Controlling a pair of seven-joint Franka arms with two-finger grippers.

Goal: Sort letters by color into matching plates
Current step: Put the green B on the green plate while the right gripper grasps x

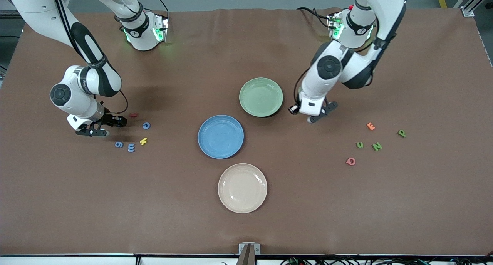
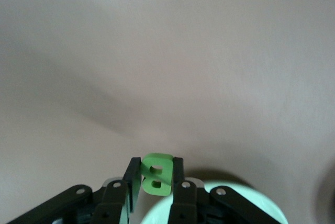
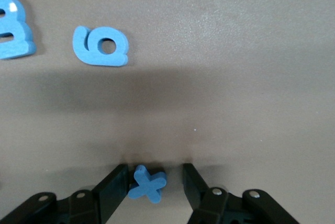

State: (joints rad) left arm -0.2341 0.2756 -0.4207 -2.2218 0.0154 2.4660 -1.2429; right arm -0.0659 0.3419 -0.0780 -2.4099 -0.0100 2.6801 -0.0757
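At frame centre both plates, green plate (image 1: 261,96) and blue plate (image 1: 220,136), are lying bare; left pincer (image 2: 156,178) is clamping a green letter (image 2: 156,174), right pincer (image 3: 155,183) is narrowing around a blue cross (image 3: 147,183).

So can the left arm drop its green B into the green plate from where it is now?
Not yet. The left gripper holds the green B right beside the green plate, whose rim shows under its fingers in the left wrist view. Nothing stands between them.
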